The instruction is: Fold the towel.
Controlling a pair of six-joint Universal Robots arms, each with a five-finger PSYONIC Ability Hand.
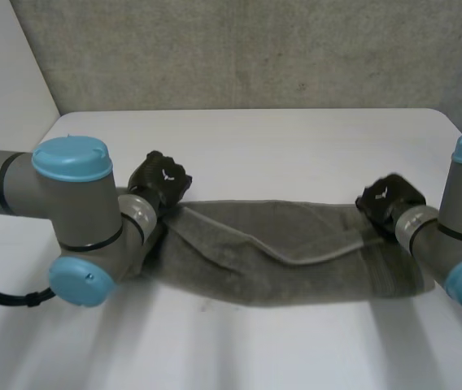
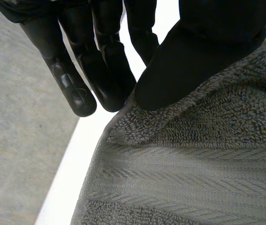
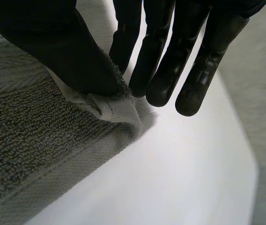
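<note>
A grey-green towel (image 1: 296,260) lies as a long band across the white table (image 1: 296,146), between the two arms. My left hand (image 1: 159,180) is at its far left corner. In the left wrist view the thumb (image 2: 194,56) presses the towel's (image 2: 194,164) corner against the fingers (image 2: 109,70), so the hand is shut on it. My right hand (image 1: 388,197) is at the far right corner. In the right wrist view its thumb (image 3: 77,51) pinches the hemmed corner of the towel (image 3: 30,140) against the fingers (image 3: 166,61). A loose fold runs diagonally across the towel's middle.
Bare table lies beyond the towel up to the far edge, with a grey wall (image 1: 255,49) behind it. More bare table lies in front of the towel. My left arm's wrist (image 1: 80,211) covers the towel's left end.
</note>
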